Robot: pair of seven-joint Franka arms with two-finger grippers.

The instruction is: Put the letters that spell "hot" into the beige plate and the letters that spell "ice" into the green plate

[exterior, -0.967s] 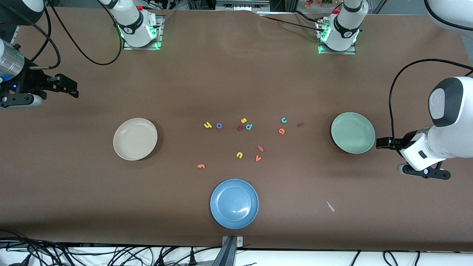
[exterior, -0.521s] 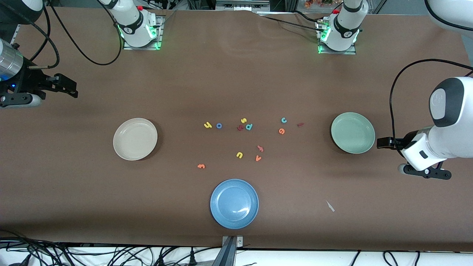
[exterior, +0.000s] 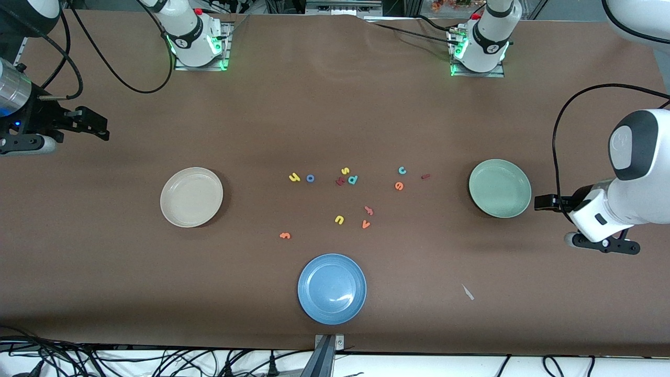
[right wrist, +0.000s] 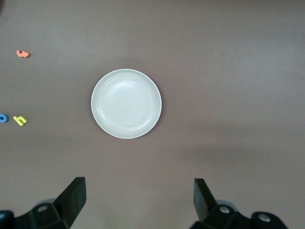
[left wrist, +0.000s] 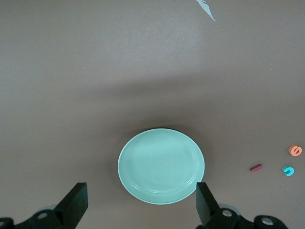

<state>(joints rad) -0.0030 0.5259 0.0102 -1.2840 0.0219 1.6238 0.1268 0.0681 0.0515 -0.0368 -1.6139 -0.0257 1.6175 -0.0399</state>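
Observation:
The beige plate (exterior: 191, 197) (right wrist: 126, 103) lies toward the right arm's end of the table, the green plate (exterior: 500, 188) (left wrist: 161, 165) toward the left arm's end. Between them lie the yellow h (exterior: 294, 177) (right wrist: 20, 120), blue o (exterior: 310, 178) (right wrist: 3, 118), teal c (exterior: 402, 170) (left wrist: 288, 171), orange e (exterior: 399, 186) (left wrist: 295, 150) and dark red i (exterior: 425, 176) (left wrist: 256, 167). The orange t (exterior: 285, 235) (right wrist: 22, 54) lies nearer the front camera. My left gripper (exterior: 539, 202) (left wrist: 140, 191) hangs open and empty beside the green plate. My right gripper (exterior: 104, 128) (right wrist: 138, 188) hangs open and empty over the table's end.
A blue plate (exterior: 332, 288) sits near the front edge. Other loose letters lie mid-table: yellow s (exterior: 345, 170), teal p (exterior: 353, 179), a larger dark red letter (exterior: 339, 181), yellow u (exterior: 339, 220), orange v (exterior: 366, 224), a salmon letter (exterior: 369, 210). A white scrap (exterior: 468, 292) lies nearby.
The right gripper has drifted very slightly outward toward its own end of the table. Letters and plates have not moved.

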